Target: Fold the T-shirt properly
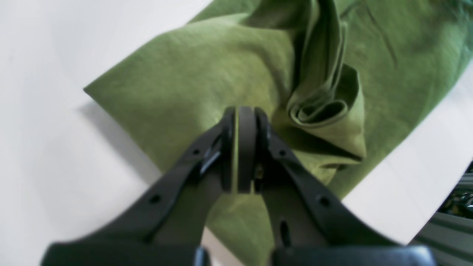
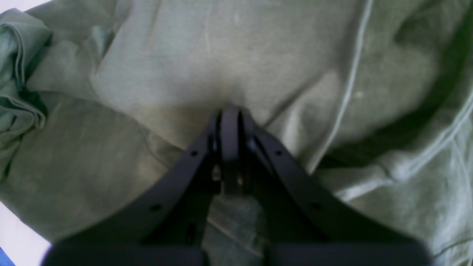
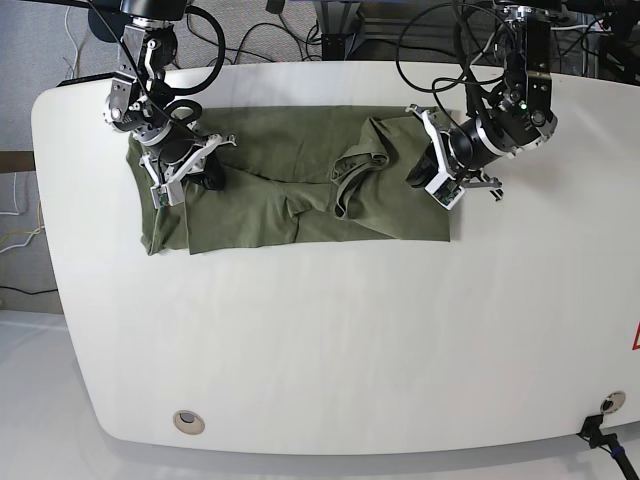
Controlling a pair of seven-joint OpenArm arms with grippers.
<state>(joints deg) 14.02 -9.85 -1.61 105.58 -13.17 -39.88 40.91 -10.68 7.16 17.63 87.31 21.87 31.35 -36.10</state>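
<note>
The olive-green T-shirt (image 3: 290, 180) lies spread across the back half of the white table, with a bunched fold near its middle. My left gripper (image 3: 428, 170) sits at the shirt's right end. In the left wrist view this left gripper (image 1: 244, 111) is shut, a thin strip of T-shirt (image 1: 184, 74) cloth showing between its pads, beside a rolled fold (image 1: 321, 111). My right gripper (image 3: 195, 172) is at the shirt's left end. Seen from the right wrist, the right gripper (image 2: 230, 109) is shut where the T-shirt (image 2: 258, 55) puckers at its tip.
The white table (image 3: 320, 350) stretches toward the front, with a round grommet (image 3: 187, 422) near its front left. Cables (image 3: 330, 40) hang behind the back edge. In the left wrist view the table's edge (image 1: 425, 221) runs close to the shirt.
</note>
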